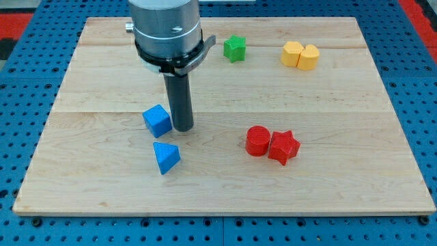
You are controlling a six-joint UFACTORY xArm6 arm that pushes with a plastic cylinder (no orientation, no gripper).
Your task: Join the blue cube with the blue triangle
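Note:
The blue cube lies left of the board's middle. The blue triangle lies just below it toward the view's bottom, with a small gap between them. My tip rests on the board right beside the cube's right side, close to it or touching it; I cannot tell which. The tip is above and slightly right of the triangle.
A red cylinder and a red star touch each other right of centre. A green star lies near the view's top. Two yellow blocks sit together at the top right. The wooden board ends near the view's bottom.

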